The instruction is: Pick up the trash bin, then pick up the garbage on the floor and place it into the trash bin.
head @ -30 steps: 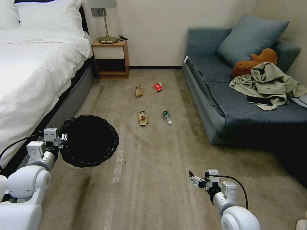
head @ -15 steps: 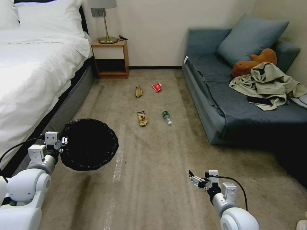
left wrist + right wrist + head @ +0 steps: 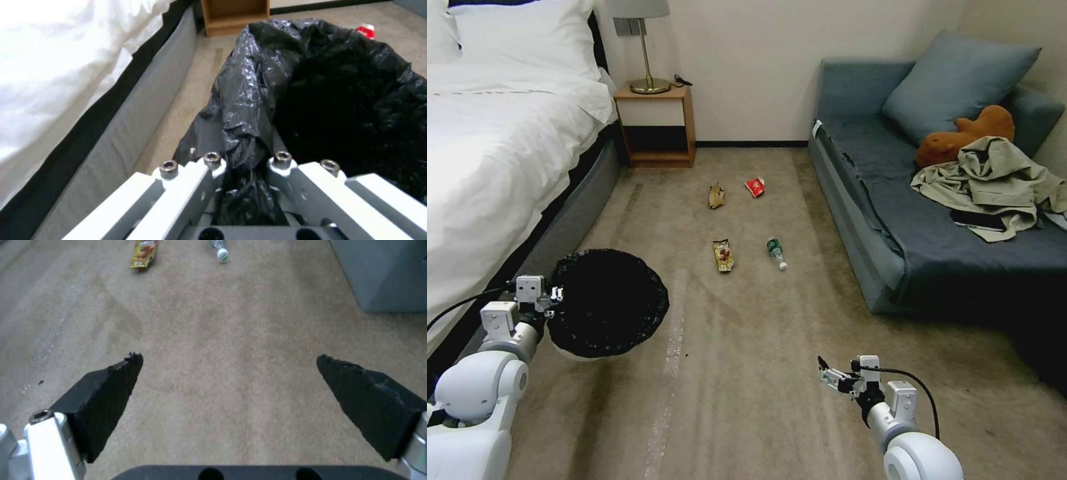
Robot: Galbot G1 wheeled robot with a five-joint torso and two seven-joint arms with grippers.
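Carpet (image 3: 747, 373) takes up most of the head view. The left gripper (image 3: 554, 293) is pinched on the rim of the trash bin (image 3: 607, 303), held up beside the bed (image 3: 487, 153); it sits a bit lower than before. The snack wrapper (image 3: 723, 256), bottle (image 3: 776, 253), paper scrap (image 3: 716, 195) and red packet (image 3: 754, 187) lie farther off than the bin.

Left wrist view: the fingers (image 3: 213, 163) clamp the black bag (image 3: 249, 100).

Right wrist view: the right gripper (image 3: 229, 361) has its fingers wide apart over bare carpet.

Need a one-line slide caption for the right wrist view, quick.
Open right gripper above bare carpet, snack wrapper and bottle lying ahead.
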